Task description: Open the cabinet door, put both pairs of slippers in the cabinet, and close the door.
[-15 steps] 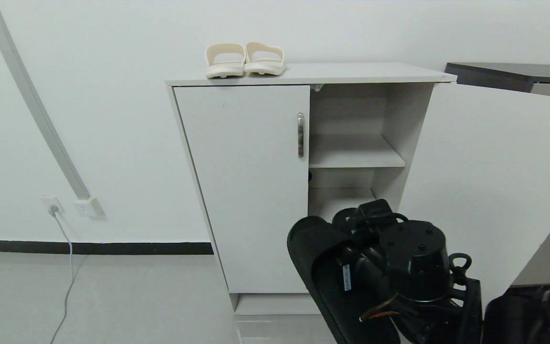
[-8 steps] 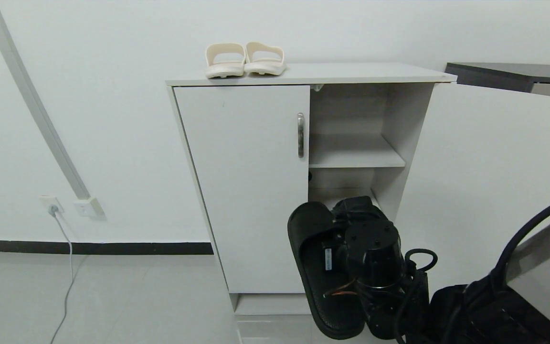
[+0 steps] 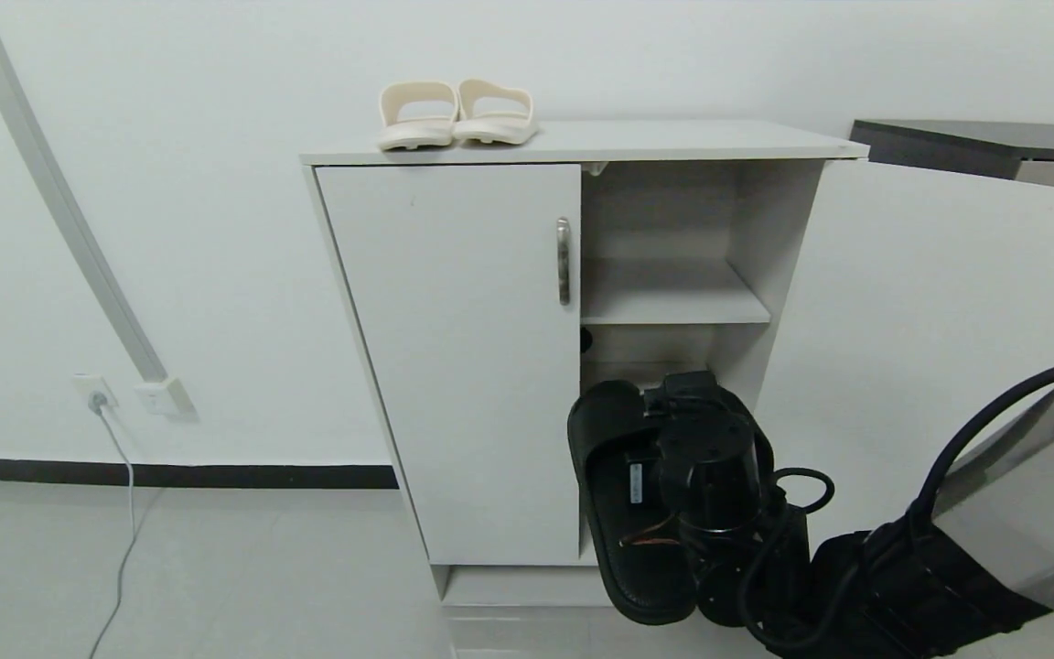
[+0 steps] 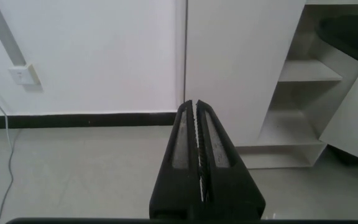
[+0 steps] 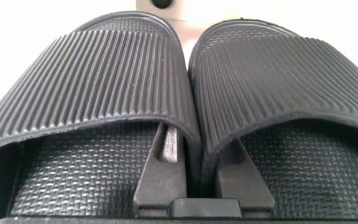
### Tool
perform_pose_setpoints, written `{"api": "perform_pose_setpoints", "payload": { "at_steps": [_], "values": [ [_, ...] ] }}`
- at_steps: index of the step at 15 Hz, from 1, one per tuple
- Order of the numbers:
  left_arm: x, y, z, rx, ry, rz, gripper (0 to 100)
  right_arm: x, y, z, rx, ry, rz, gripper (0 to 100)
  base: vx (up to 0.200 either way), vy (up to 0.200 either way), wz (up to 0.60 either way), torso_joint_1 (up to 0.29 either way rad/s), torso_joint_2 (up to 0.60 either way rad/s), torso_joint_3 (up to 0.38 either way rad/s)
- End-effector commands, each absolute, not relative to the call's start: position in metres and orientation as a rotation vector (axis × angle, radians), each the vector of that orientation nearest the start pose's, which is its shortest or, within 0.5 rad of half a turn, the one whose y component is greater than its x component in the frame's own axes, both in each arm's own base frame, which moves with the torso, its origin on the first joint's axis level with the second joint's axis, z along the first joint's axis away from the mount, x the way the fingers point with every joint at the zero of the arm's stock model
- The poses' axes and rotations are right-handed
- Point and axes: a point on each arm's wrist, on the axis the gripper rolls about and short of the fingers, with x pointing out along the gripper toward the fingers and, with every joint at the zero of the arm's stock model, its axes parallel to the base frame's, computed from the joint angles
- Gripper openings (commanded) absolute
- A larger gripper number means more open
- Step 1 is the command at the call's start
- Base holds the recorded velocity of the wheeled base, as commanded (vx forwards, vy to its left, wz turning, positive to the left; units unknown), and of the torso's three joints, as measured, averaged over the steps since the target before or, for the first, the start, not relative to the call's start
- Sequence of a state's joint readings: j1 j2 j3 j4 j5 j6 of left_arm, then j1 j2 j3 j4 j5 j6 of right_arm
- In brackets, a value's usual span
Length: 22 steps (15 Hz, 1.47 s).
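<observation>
A white cabinet [image 3: 454, 366] stands against the wall, its left door closed and its right door [image 3: 930, 348] swung wide open. Two cream slippers [image 3: 457, 114] sit side by side on its top, at the left. The pair of black slippers [image 3: 614, 494] hangs soles-in at the mouth of the lower compartment, under the shelf [image 3: 673, 307]. My right gripper [image 5: 201, 168] is shut on the touching inner edges of the black slippers [image 5: 117, 81]. Low over the floor, left of the cabinet [image 4: 241, 68], my left gripper [image 4: 196, 140] is shut and holds nothing.
A dark grey counter [image 3: 994, 146] stands behind the open door at the right. A wall socket with a hanging cable [image 3: 92, 398] and a slanted conduit [image 3: 51, 192] are at the left. Bare floor [image 3: 216, 577] lies left of the cabinet.
My right arm has carried the black slippers forward and down, from in front of the cabinet to the lower compartment's opening. The head camera has shifted slightly.
</observation>
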<state>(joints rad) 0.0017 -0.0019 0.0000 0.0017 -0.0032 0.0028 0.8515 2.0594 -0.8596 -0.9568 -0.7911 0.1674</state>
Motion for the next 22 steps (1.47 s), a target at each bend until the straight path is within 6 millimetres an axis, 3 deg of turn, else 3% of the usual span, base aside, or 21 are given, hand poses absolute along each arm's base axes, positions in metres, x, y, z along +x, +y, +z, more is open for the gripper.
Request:
{"api": "perform_pose_setpoints", "payload": {
  "at_steps": [1,22],
  "values": [
    [-0.023,0.0,0.075,0.003,0.002,-0.002,0,0.255,0.265,0.103,-0.017,0.176,0.042,0,0.0,-0.2,0.0,0.007,0.01,0.002],
    [-0.023,0.0,0.076,0.0,0.0,-0.003,0,0.276,0.275,0.039,-0.029,0.238,0.103,0,0.0,-0.01,0.0,0.0,0.0,0.0]
  ]
}}
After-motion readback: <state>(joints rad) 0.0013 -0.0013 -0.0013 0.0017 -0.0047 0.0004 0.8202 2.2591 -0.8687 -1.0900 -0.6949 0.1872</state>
